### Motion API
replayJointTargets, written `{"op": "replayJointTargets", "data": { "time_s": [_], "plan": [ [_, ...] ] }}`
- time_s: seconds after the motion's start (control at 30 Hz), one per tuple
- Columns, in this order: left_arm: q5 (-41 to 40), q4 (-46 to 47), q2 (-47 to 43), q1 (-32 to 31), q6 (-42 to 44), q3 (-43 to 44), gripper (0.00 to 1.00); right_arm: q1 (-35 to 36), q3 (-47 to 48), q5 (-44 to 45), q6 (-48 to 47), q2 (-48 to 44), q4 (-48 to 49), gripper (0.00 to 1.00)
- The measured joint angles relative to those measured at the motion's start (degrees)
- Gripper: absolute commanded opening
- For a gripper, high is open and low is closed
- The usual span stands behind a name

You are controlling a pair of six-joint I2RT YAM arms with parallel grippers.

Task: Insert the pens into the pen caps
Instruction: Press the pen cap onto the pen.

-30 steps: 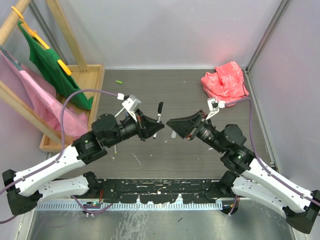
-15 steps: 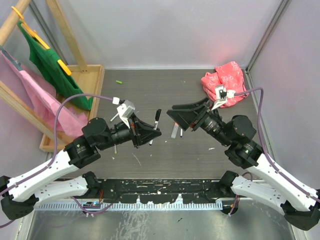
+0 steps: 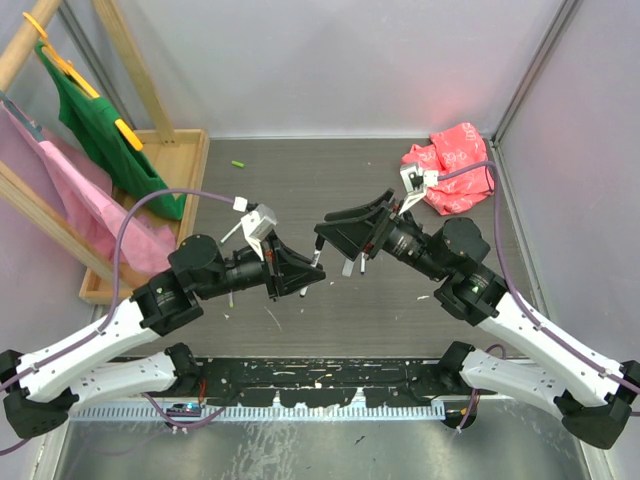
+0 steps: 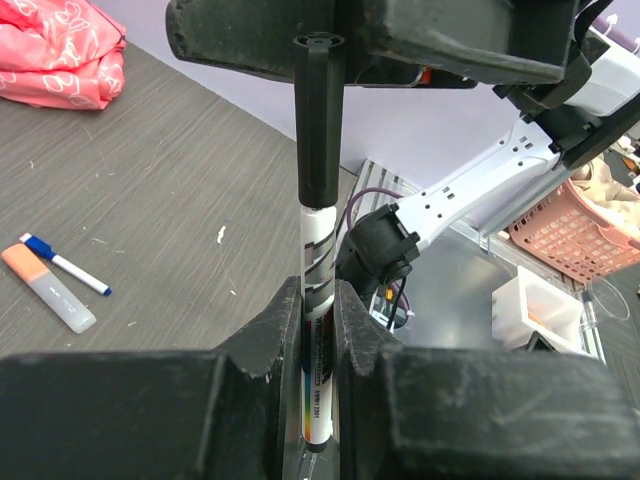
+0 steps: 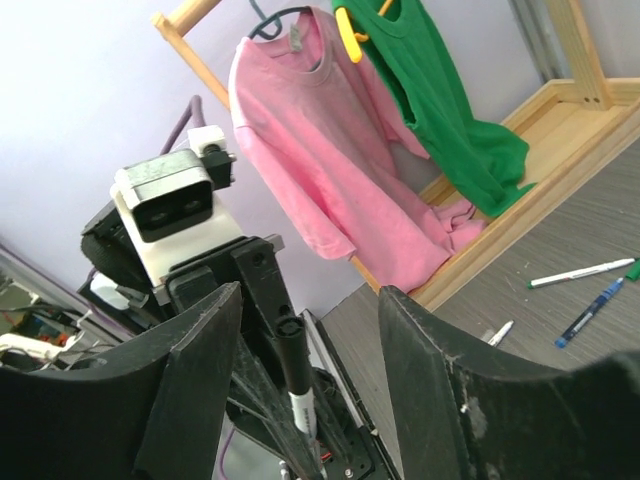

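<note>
**Left gripper (image 3: 300, 280) clamped on pen (image 3: 316, 258); right gripper (image 3: 330, 235) spread**

Top view: I see both grippers meeting mid-table (image 3: 300, 180).
Left wrist: fingers (image 4: 285, 330) pinch the white barrel, black cap (image 4: 318, 120) upward.
Right wrist: fingers (image 5: 190, 380) apart, capped end showing in the gap.

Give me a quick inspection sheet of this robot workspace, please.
Surface: dark wood-grain table, scuffed.
Job's things: black-capped pen held in the air; blue-tipped pen and orange marker lying loose; green cap far back.
Clutter: pink bag in the far right corner.
Grippers: left gripper shut on the pen; right gripper open either side of its cap.
Cables: purple cable along each arm.
Surroundings: wooden rack with green shirt and pink shirt.
</note>
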Motion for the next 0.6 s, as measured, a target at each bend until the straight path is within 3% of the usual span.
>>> {"op": "replayJointTargets", "data": {
  "time_s": [0.17,0.6],
  "plan": [
    [0.2,0.0,0.7,0.0,0.0,0.0,0.0,0.0,0.0,-3.2,-0.1,0.3,1.6,0.49],
    [0.2,0.1,1.3,0.0,0.0,0.0,0.0,0.0,0.0,-6.5,0.1,1.9,2.8,0.37]
  ]
}}
